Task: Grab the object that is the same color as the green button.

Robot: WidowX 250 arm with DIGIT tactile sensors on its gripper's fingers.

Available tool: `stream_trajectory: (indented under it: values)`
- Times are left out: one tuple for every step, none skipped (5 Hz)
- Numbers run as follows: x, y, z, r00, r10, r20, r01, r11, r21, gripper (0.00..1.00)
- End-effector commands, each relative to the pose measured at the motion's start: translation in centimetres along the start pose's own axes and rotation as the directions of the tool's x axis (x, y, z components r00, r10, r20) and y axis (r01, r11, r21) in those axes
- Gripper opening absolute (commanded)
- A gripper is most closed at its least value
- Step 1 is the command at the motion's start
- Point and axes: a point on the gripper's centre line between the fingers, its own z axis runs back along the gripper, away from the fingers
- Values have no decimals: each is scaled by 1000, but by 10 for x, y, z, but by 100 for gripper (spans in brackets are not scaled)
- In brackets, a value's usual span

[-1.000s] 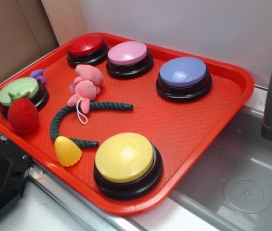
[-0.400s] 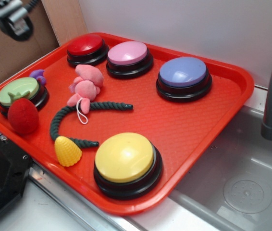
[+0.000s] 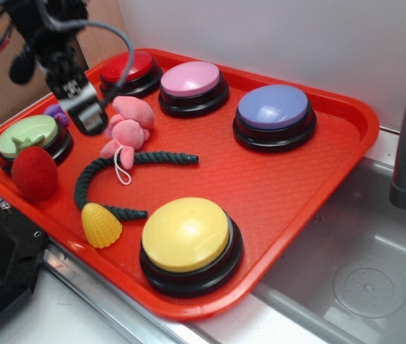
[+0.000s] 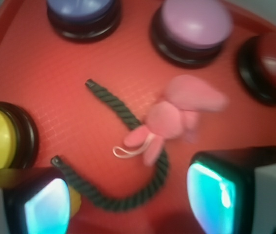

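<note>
With fingers spread above the green rope, descend onto its bare curve — clear of the pink plush — then pinch.

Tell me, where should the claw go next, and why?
Probably down and a little toward the front of the tray, onto the dark green rope. The claw hangs above the tray beside the pink plush toy, open and holding nothing. In the wrist view the rope's curve lies between its two fingers, so a short drop should let it close on the rope, which matches the green button.
</note>
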Motion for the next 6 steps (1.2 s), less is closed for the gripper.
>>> stream_trajectory:
  values:
    - [4, 28, -36, 990, -113, 86, 117, 993, -33, 100]
    - [-2, 38, -50, 990, -142, 27, 143, 989, -43, 100]
    - [-9, 43, -57, 987, -162, 2, 162, 986, -38, 100]
    - [-9, 44, -65, 989, -148, -14, 148, 988, -45, 100]
    - [-4, 42, -75, 991, -134, -26, 133, 991, -32, 100]
    - [5, 44, -82, 993, -111, -36, 111, 994, 2, 77]
